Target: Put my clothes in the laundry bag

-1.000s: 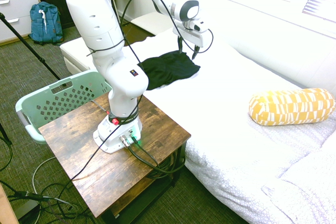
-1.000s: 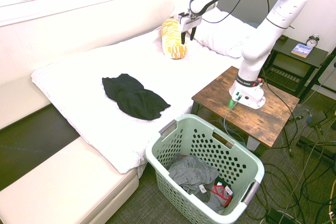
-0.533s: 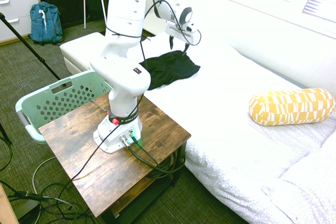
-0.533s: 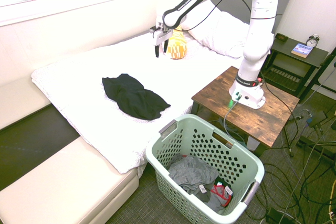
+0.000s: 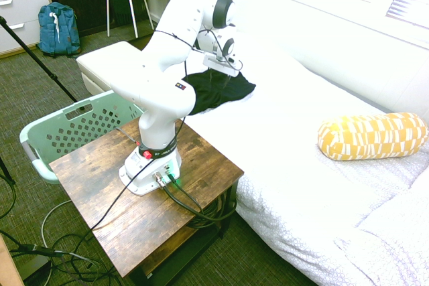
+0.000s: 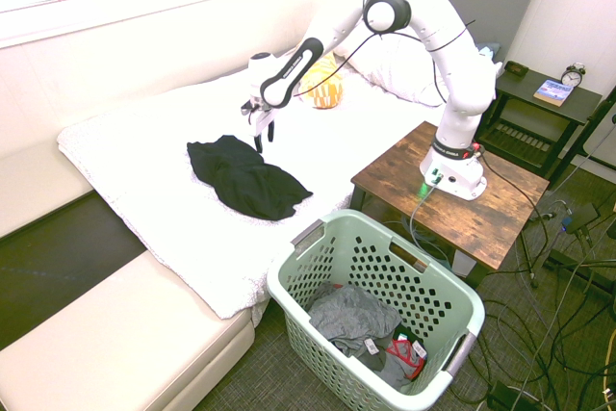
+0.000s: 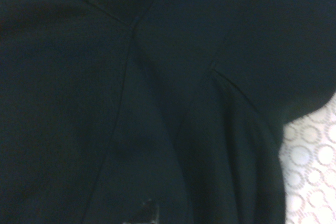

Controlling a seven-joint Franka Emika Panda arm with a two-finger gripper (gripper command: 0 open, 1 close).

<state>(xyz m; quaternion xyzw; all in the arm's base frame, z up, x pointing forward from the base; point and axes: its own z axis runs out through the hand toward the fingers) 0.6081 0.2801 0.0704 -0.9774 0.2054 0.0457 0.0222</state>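
Mint-green perforated plastic laundry basket (image 6: 452,300) holds grey and red garments (image 6: 361,324); my empty, spread-fingered hand (image 6: 260,138) hangs over the black garment (image 6: 245,178) on the bed (image 6: 154,170).

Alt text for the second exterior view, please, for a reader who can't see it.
A white robot arm reaches over a white bed, its open gripper pointing down just above a crumpled black garment. In front stands a mint-green laundry basket already holding grey and red clothes.

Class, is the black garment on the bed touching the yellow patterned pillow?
Apart. The second exterior view shows bare white bedding between the black garment and the yellow patterned pillow.
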